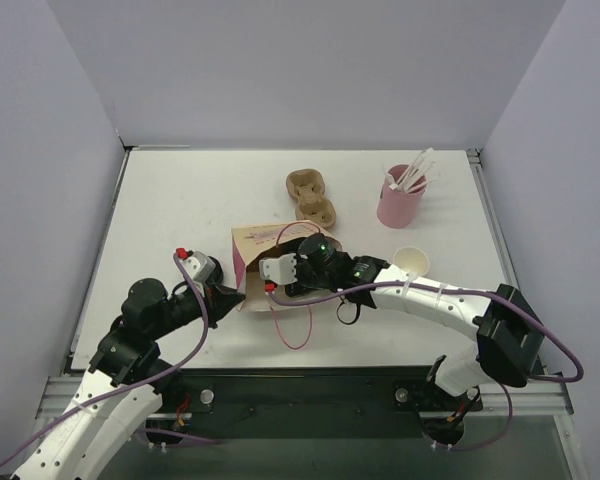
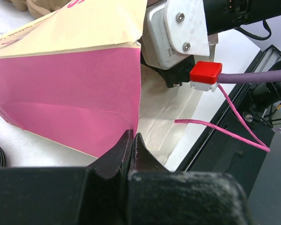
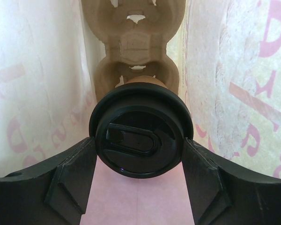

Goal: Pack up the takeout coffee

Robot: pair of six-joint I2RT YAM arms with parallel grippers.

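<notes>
A takeout coffee cup with a black lid is inside the paper bag, which stands upright. My right gripper is shut on the cup, both fingers pressed against the lid's rim. From above, the right wrist shows at the mouth of the bag. My left gripper is shut on the top edge of the bag's pink side, at the opening. A second kraft cup, open with a white inside, stands on the table right of the bag.
A brown pulp tray shows beyond the held cup, between the bag's walls. Another pulp tray lies behind the bag. A pink cup with white sticks stands at the back right. The bag's pink string handle trails toward the table's near edge.
</notes>
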